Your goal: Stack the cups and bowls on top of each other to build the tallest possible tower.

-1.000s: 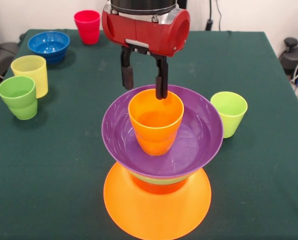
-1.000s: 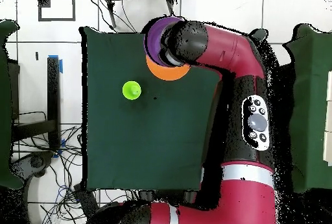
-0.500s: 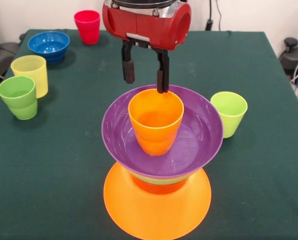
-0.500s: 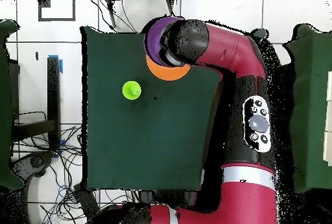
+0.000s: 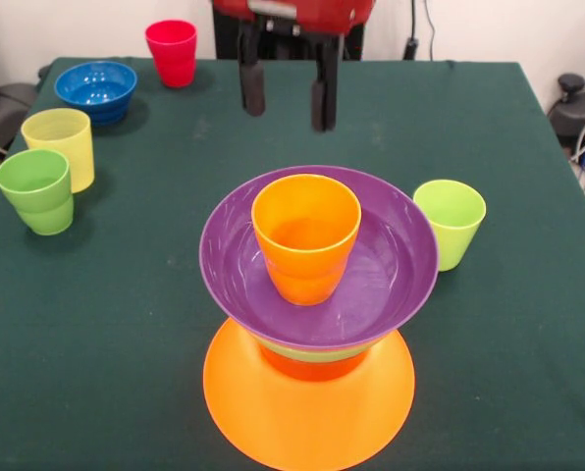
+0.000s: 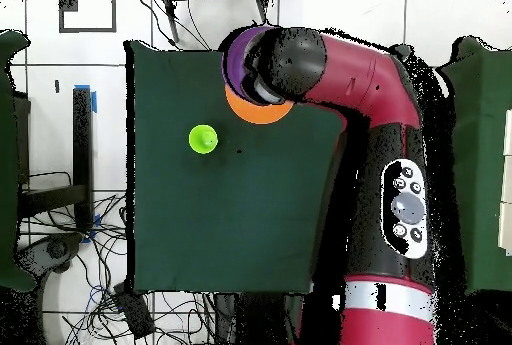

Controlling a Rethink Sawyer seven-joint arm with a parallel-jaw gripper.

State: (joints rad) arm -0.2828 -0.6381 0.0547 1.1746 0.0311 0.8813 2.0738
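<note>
My gripper (image 5: 286, 96) hung released and empty, its two dark fingers (image 5: 252, 88) pointing down with a clear gap between them, well above the tower and touching nothing. Below and in front of it stood the orange cup (image 5: 305, 235), upright in the hollow of the purple bowl (image 5: 391, 260). That bowl sat on a green bowl (image 5: 317, 352), of which only a thin rim showed, then a red-orange bowl (image 5: 312, 368), and all of it rested on the wide orange bowl (image 5: 307, 412), turned upside down on the green table (image 5: 126, 324) as the base. Just beside the tower, on the picture's right, a lime green cup (image 5: 451, 222) stood upright on the cloth. Far off at the picture's left a green cup (image 5: 36, 189) and a pale yellow cup (image 5: 60, 145) stood close together, mouths up. Beyond them the blue bowl (image 5: 96, 90) sat near the table's far corner, with the red cup (image 5: 172, 51) just beside it at the far edge. From overhead my arm (image 6: 375, 121) covered most of the tower, leaving only slivers of purple and orange.
</note>
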